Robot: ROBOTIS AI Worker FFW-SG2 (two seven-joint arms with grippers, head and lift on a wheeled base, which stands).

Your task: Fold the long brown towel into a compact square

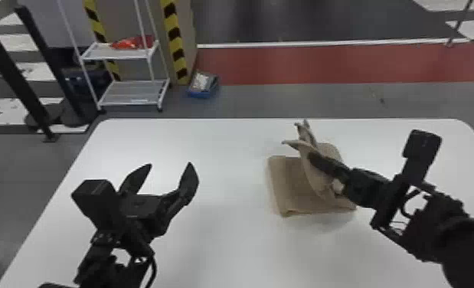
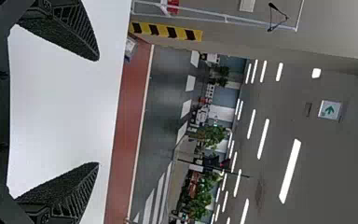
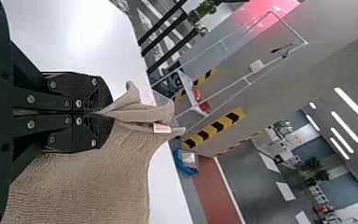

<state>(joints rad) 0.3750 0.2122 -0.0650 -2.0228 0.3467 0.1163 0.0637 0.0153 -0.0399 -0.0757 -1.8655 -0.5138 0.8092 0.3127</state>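
Note:
The brown towel [image 1: 291,187] lies partly folded right of the table's middle, its flat layer on the surface and another part raised. My right gripper [image 1: 314,159] holds that raised part, whose loose corners stick up beyond the fingers. In the right wrist view the right gripper [image 3: 103,113] is shut on bunched towel [image 3: 135,112], and more of the cloth hangs alongside the fingers. Left of the towel, over bare table, my left gripper [image 1: 170,168] stands open; in the left wrist view the left gripper [image 2: 98,112] has nothing between its wide-spread fingers.
The white table [image 1: 232,245] extends under both arms, its far edge a little beyond the towel. On the floor behind it stand a white wire rack [image 1: 132,94] and a blue box [image 1: 203,85], with striped posts nearby.

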